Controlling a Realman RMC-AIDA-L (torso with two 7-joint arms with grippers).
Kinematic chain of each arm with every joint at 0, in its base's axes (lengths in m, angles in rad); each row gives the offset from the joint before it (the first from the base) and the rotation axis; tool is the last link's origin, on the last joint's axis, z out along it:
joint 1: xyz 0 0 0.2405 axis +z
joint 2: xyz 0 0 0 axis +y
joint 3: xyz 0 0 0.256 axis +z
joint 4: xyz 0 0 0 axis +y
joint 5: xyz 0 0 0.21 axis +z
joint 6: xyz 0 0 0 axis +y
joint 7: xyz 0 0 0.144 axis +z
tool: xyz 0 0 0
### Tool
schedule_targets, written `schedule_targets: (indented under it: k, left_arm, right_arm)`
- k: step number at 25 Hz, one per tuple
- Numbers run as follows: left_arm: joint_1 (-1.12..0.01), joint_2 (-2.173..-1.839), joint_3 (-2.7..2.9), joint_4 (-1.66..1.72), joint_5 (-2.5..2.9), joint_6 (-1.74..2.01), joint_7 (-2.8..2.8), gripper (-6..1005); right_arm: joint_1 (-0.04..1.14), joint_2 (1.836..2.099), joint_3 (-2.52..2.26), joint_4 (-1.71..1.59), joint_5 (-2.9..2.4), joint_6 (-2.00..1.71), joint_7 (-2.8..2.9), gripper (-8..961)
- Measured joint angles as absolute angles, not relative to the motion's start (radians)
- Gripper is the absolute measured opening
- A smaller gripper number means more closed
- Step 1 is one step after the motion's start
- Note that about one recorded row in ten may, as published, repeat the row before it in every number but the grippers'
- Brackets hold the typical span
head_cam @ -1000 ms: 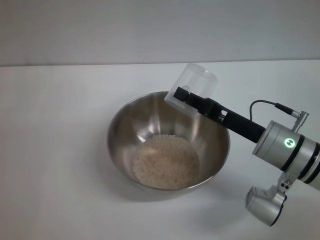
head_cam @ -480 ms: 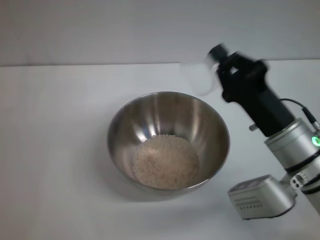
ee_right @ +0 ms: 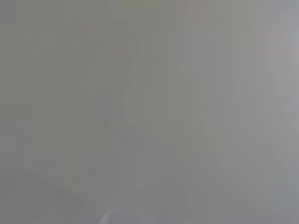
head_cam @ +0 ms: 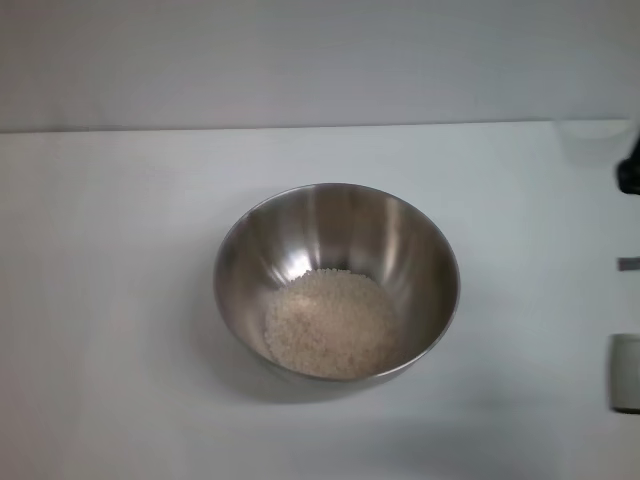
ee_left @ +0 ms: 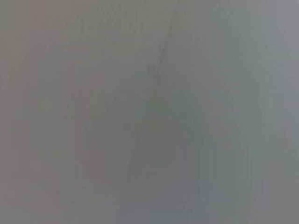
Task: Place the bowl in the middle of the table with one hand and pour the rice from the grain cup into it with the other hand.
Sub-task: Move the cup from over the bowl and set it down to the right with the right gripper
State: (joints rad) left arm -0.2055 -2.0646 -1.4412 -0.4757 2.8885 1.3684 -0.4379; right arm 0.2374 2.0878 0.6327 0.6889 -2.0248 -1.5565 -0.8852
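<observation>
I see the bowl [head_cam: 336, 282] on the table [head_cam: 110, 300], rice [head_cam: 332, 323] heaped inside; right of it, the right arm [head_cam: 629, 175] barely shows, its claw's grip untellable.

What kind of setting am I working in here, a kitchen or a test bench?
Probably a bare test bench, not a kitchen: a plain matte white table against a blank pale wall, with only a large round stainless-steel bowl holding a heap of off-white rice.

light: even, soft | bowl [head_cam: 336, 281] glare | wrist views: blank grey
</observation>
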Motion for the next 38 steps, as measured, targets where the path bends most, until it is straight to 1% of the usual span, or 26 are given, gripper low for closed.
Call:
schedule_targets:
  k: [5,8,13,20,38]
  left_arm:
    - [-0.206,-2.064,-1.426,-0.470,2.889,1.379,-0.435,617]
    - [-0.206,-2.063,-1.421,-0.467,2.889,1.387,-0.424,617]
    - [-0.205,-2.063,-1.407,-0.466,2.888,1.401,-0.404,617]
    - [-0.203,-2.062,-1.405,-0.466,2.888,1.418,-0.395,617]
    - [-0.206,-2.063,-1.393,-0.466,2.888,1.430,-0.396,617]
  right_arm:
    - [0.181,2.088,0.623,0.726,-1.918,-1.548,-0.699,16]
    - [0.178,2.085,0.577,0.715,-1.843,-1.516,-0.577,17]
    - [0.184,2.088,0.571,0.680,-1.829,-1.440,-0.477,17]
    - [0.216,2.087,0.570,0.642,-1.775,-1.324,-0.446,17]
    - [0.346,2.090,0.569,0.476,-1.762,-1.097,-0.264,17]
